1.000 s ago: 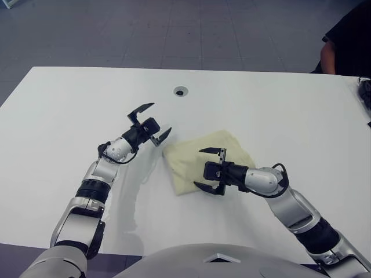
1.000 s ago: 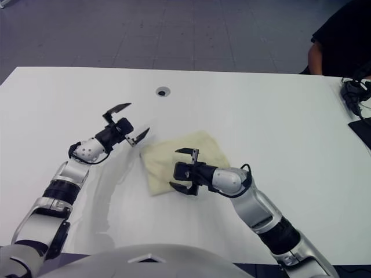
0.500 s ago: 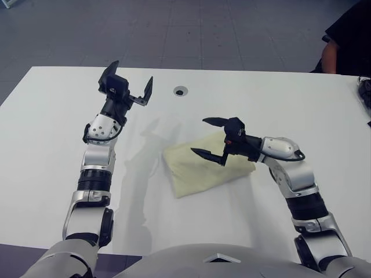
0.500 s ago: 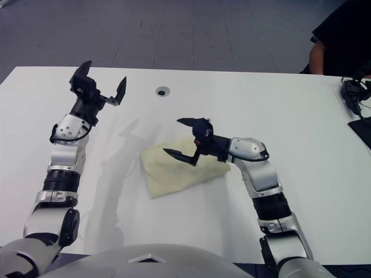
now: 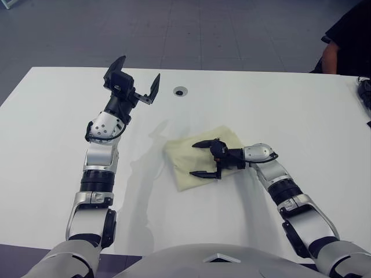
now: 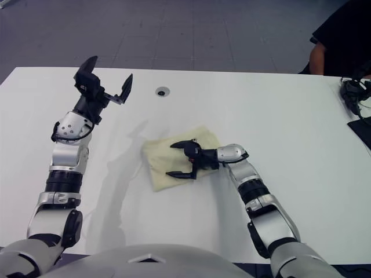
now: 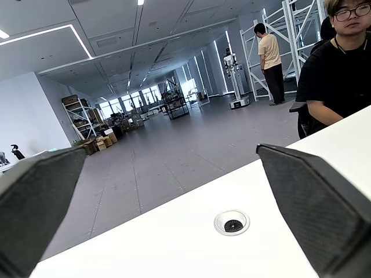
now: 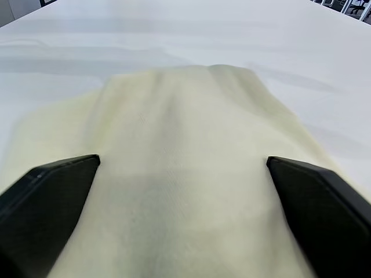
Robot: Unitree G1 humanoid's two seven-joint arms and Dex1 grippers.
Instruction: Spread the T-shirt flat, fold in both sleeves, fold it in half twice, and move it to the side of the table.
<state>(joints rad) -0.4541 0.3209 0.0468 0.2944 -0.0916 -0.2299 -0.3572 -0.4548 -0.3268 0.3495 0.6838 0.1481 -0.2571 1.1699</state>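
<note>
The right gripper (image 5: 194,159) is held low over the T-shirt (image 5: 179,162), with its two fingers (image 8: 46,191) spread wide and nothing grasped between them. In the right wrist view, pale yellow cloth is seen between the fingers and stretching on ahead of them. Whether the fingertips press on the cloth or hang just above it cannot be told. The T-shirt is folded into a small, roughly square packet. It lies flat on the white worktop (image 5: 278,104), directly beneath this gripper and reaching a little past its fingertips.

The left gripper (image 5: 140,69) is raised well above the worktop on a forearm stretched forward. Its fingers (image 7: 319,197) are likewise parted to their full spread, and nothing is held or touched by them. From this gripper the T-shirt is well apart, lower down, nearer the robot and off towards the right arm.

A round cable hole (image 5: 180,91) in the worktop is seen near the left gripper, on the side of the right arm. In the left wrist view it appears between the two fingers, farther off.
</note>
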